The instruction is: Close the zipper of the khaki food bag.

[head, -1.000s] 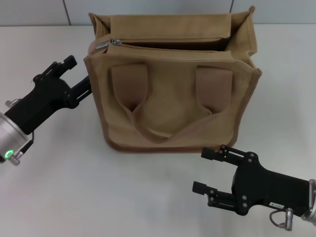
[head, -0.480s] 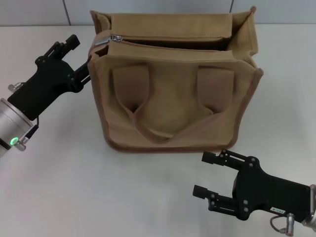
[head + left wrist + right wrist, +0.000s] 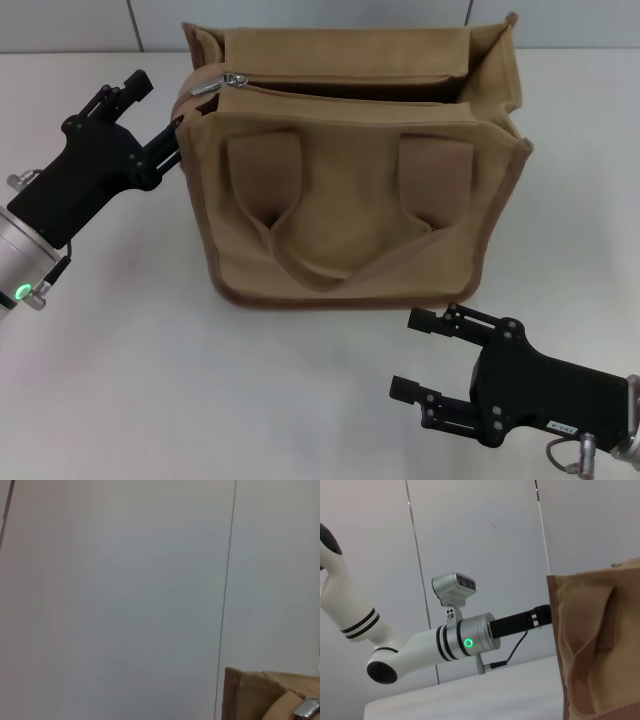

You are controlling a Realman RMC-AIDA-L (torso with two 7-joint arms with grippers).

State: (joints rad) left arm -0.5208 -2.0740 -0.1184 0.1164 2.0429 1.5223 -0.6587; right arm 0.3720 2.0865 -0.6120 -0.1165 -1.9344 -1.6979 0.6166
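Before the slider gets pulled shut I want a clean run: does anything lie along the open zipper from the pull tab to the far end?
Nothing visible does. The slider sits at the khaki food bag's left end, beside the left gripper; the zipper gapes open, bare, toward the right end.

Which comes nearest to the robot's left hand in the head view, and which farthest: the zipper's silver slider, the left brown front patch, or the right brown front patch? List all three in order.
Measured from the left hand, beside the khaki food bag's left end:
1. Silver slider, at the zipper's left end on top.
2. Left brown front patch, on the front panel.
3. Right brown front patch, farthest, toward the right hand's side.
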